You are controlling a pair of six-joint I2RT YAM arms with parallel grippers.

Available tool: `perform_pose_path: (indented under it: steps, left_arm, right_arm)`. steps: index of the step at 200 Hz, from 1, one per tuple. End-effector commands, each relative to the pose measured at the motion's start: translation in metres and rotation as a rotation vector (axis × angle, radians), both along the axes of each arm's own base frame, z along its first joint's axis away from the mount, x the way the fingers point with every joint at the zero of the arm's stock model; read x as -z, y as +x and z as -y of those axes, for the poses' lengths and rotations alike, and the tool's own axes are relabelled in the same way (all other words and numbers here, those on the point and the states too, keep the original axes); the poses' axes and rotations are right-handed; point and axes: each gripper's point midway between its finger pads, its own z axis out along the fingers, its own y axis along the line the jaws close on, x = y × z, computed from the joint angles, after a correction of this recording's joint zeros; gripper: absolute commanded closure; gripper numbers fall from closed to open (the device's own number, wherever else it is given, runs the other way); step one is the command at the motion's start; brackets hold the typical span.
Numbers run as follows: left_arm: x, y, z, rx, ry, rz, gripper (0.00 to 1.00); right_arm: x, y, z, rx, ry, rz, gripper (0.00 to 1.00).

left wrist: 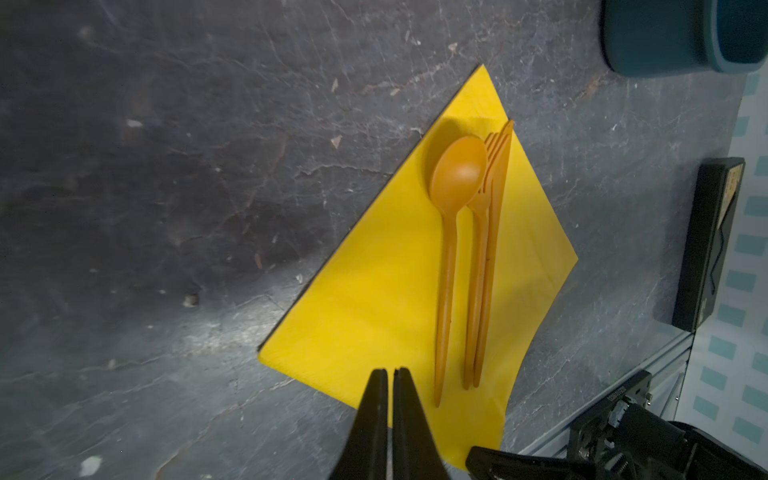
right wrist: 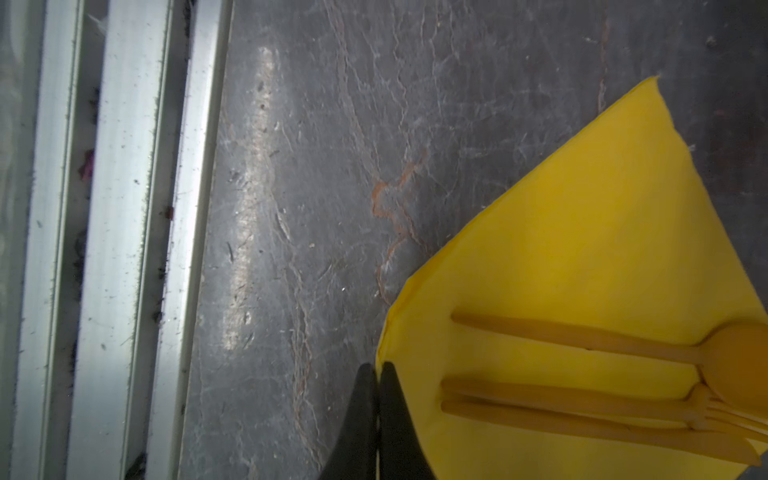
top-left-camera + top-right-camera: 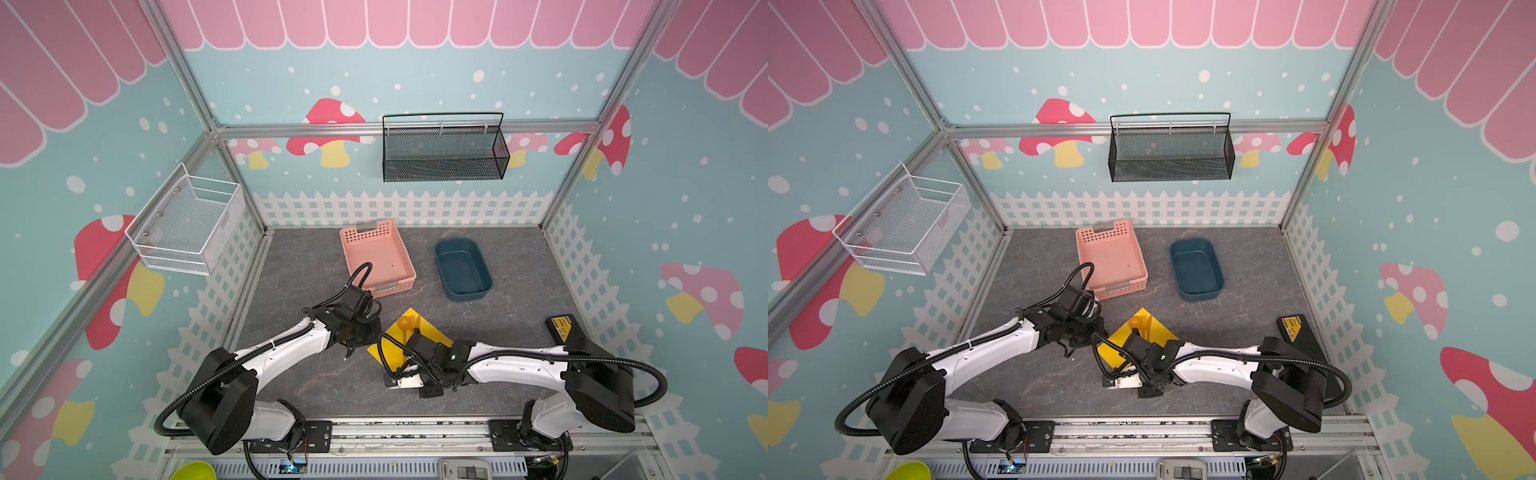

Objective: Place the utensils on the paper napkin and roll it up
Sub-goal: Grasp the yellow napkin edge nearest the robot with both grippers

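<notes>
The paper napkin [image 3: 432, 334] [image 1: 374, 299] lies as a yellow diamond on the grey slate floor, between the two arms. The utensils rest side by side on it: spoon [image 1: 457, 174], fork [image 1: 480, 237] and knife [image 1: 500, 183]. In both top views only the utensils' far ends show, the rest being under the right arm. My left gripper [image 1: 390, 370] is almost shut, its tips over the napkin's near edge; no paper is pinched. At the near corner the paper's curled edge runs into the jaws of my right gripper [image 2: 376, 365], which is shut on it.
A pink perforated basket [image 3: 376, 253] and a dark blue tub [image 3: 463, 270] stand farther back. A black box with a yellow label [image 3: 561, 328] lies at the right wall. The aluminium front rail [image 2: 116, 208] runs close to the right gripper.
</notes>
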Motion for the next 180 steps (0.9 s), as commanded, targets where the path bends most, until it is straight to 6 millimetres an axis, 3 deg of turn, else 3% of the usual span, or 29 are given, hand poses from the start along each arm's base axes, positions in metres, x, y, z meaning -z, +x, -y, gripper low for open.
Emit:
perform_pose_path:
  steps: [1, 65, 180]
  left_arm:
    - [0.016, -0.007, 0.009, -0.008, -0.028, -0.041, 0.93]
    - [0.051, -0.027, 0.01, 0.033, 0.018, -0.126, 0.96]
    - [0.069, -0.038, 0.001, 0.061, 0.078, -0.177, 0.97]
  right_arm:
    - [-0.015, 0.001, -0.011, -0.029, 0.055, 0.018, 0.96]
    - [-0.016, 0.007, -0.017, -0.008, 0.104, 0.016, 0.98]
    - [-0.016, 0.036, -0.018, 0.049, 0.127, -0.014, 0.98]
